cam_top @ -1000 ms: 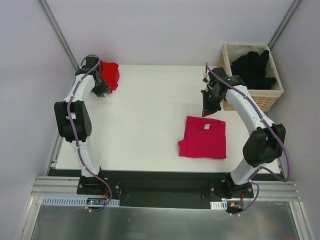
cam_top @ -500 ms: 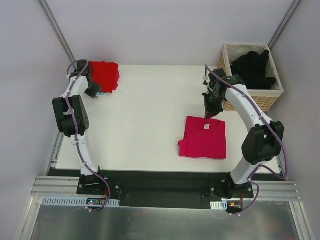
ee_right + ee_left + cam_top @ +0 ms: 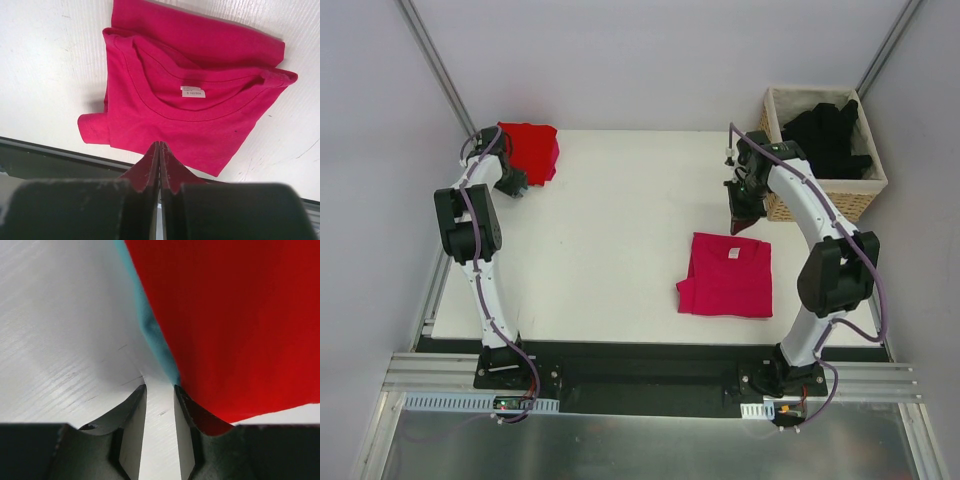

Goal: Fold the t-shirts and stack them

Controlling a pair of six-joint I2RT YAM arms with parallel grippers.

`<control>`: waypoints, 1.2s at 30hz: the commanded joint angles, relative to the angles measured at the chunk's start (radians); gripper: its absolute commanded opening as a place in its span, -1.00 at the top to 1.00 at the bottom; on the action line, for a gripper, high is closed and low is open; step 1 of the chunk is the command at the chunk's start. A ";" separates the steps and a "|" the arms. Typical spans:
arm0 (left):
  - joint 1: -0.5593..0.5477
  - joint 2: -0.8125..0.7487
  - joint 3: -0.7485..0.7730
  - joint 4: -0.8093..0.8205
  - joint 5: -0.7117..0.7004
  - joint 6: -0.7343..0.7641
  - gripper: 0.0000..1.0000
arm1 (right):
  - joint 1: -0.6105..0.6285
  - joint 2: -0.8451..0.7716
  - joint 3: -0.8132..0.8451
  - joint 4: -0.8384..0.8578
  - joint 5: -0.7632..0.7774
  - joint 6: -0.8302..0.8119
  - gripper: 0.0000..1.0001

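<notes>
Left fingers slightly apart beside red t-shirt edge; right fingers pressed together at magenta t-shirt edge

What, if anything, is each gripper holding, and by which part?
Nothing. Left gripper is open beside the red shirt; right gripper is shut, empty, near the pink shirt.

matt cloth tee, wicker basket, grainy tbl

red t-shirt, well left of the basket: cut off by top and right edges | teal cloth beneath it: mostly hidden, perhaps another garment | black t-shirts inside basket: heaped, count untellable | label on magenta-pink t-shirt near basket: print too small to read
</notes>
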 commanded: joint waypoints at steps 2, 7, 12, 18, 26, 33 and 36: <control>0.004 0.015 0.060 0.015 0.013 -0.074 0.46 | -0.007 0.013 0.055 -0.058 -0.014 -0.016 0.95; 0.012 0.019 0.063 0.024 0.022 -0.068 0.56 | -0.007 0.030 0.066 -0.061 -0.032 -0.006 0.97; 0.020 0.021 0.057 0.040 0.025 -0.060 0.65 | -0.007 0.042 0.077 -0.068 -0.043 -0.001 0.97; 0.024 0.038 0.054 0.058 0.036 -0.068 0.67 | -0.007 0.057 0.094 -0.083 -0.057 -0.006 0.98; 0.036 -0.027 0.000 0.086 0.033 -0.043 0.68 | -0.005 0.091 0.135 -0.095 -0.091 0.004 0.98; 0.038 -0.065 -0.026 0.095 0.045 -0.040 0.65 | -0.004 0.102 0.137 -0.097 -0.112 0.014 0.98; 0.038 -0.086 -0.043 0.101 0.044 -0.038 0.64 | 0.001 0.103 0.137 -0.095 -0.114 0.016 0.98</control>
